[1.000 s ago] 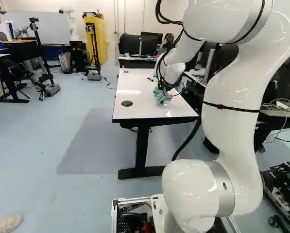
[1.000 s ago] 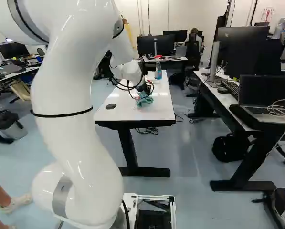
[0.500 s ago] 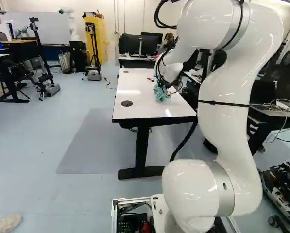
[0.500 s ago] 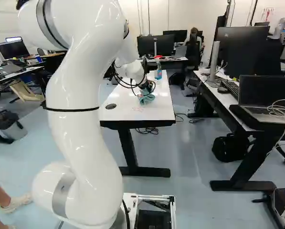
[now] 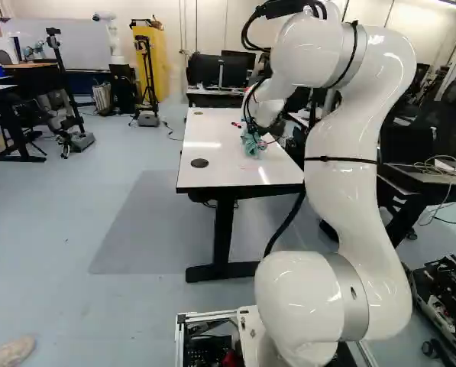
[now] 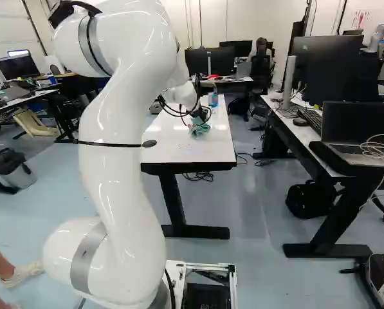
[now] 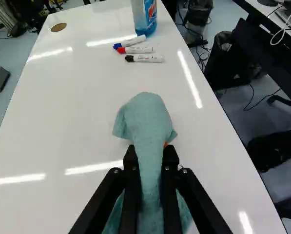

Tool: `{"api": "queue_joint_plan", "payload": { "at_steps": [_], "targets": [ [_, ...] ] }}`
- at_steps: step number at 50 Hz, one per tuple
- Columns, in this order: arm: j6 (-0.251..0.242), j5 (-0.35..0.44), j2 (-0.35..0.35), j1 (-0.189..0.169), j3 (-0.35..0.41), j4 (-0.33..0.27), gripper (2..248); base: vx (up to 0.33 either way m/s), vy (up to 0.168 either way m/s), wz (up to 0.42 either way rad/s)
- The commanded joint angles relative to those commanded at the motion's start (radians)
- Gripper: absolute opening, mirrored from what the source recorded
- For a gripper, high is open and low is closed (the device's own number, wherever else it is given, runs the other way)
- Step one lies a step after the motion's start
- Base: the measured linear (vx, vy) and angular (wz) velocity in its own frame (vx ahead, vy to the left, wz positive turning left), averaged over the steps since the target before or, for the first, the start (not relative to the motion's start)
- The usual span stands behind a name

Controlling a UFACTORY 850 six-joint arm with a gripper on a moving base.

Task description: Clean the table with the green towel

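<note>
I've got the black gripper's fingers point(image 7: 150, 153) clenched on the green towel point(image 7: 145, 117), a thick fold of it pinched between both pads. The towel's front bunches forward onto the table point(image 7: 77, 112), and the rest trails beneath the fingers. It sits toward the right side of the white top, so I judge the wiping is under way.

To do this well I'd press lightly, letting cloth rather than hard fingertips meet the surface, and run straight, overlapping strokes. A bunched wad covers little width, so the rows should be close. In the right base view I can make out faint marks point(image 6: 184, 145) toward the near end; I'd work those over more than once.

Farther off, the marker pens point(image 7: 138, 49) lie just short of the spray bottle point(image 7: 144, 14). I'd end far strokes before them, or they may roll. On the right, the edge is close enough that cloth could drop over.
</note>
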Motion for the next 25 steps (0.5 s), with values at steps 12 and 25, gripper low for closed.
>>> {"api": "queue_joint_plan", "payload": {
  "at_steps": [12, 25],
  "targets": [
    [0.0, 0.0, -0.018, -0.022, -0.024, 0.0, 47, 0.0, 0.0, 0.0],
    [0.0, -0.005, -0.018, -0.022, -0.024, 0.0, 47, 0.0, 0.0, 0.0]
  ]
}}
